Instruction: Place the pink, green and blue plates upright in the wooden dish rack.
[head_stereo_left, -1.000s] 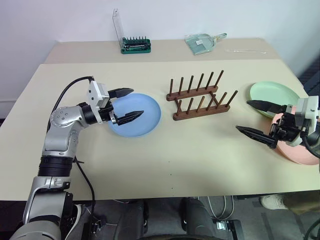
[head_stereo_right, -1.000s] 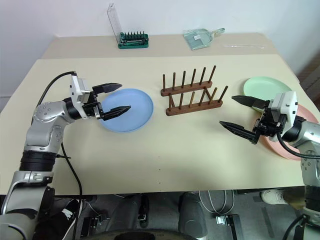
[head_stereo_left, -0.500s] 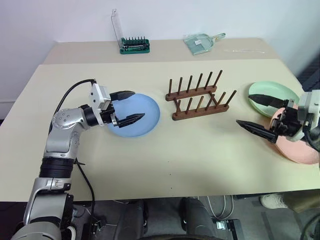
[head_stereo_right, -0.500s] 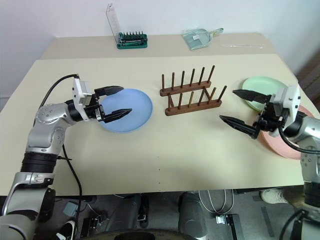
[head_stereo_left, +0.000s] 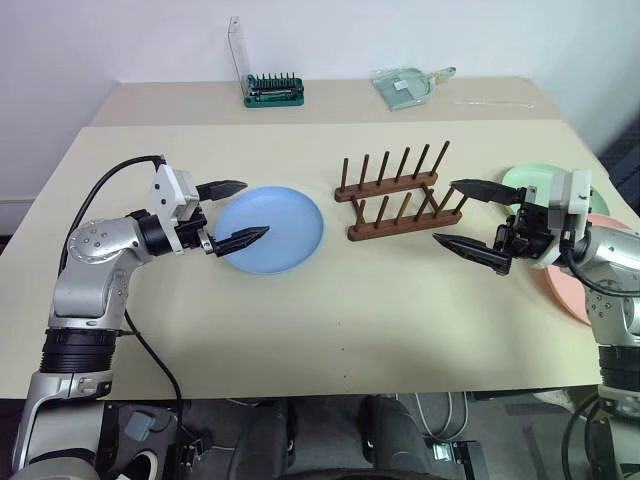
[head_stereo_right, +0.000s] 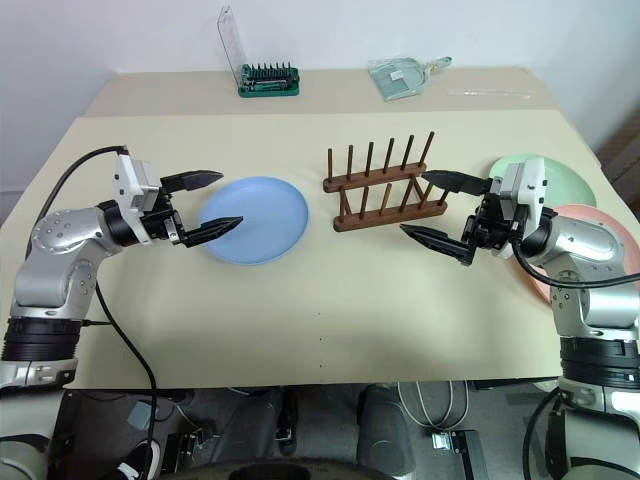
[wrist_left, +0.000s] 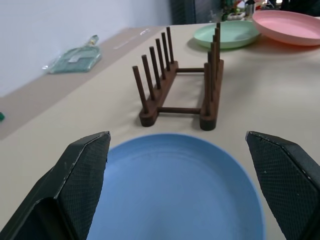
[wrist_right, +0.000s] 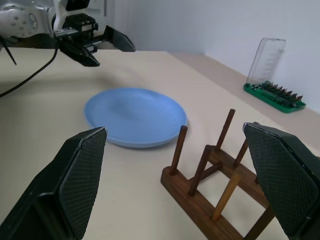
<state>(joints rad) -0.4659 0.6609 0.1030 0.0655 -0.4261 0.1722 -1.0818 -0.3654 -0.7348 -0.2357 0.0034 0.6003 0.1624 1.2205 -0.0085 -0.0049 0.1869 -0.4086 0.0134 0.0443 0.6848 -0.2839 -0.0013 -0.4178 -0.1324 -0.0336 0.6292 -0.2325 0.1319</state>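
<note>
The blue plate (head_stereo_left: 275, 228) lies flat on the table, left of the wooden dish rack (head_stereo_left: 395, 195), which stands with no plate between its pegs. The green plate (wrist_left: 227, 35) and the pink plate (wrist_left: 290, 27) lie flat at the table's right side. My left gripper (head_stereo_left: 256, 207) is open, held level at the blue plate's left edge and pointing across it, with nothing between its fingers. My right gripper (head_stereo_left: 444, 211) is also open, level, just right of the rack's end and pointing toward it. The right arm partly covers the green and pink plates.
A green bit holder with a clear raised lid (head_stereo_left: 270, 90) stands at the back of the table. A clear dustpan-like item (head_stereo_left: 405, 85) and a thin clear rod (head_stereo_left: 490, 101) lie at the back right. The table's front edge (head_stereo_left: 320, 385) is near.
My right gripper has swung left from above the pink plate to the rack's right end. My left gripper has drawn back a little to the left, its fingertips still over the blue plate. Both stayed open.
</note>
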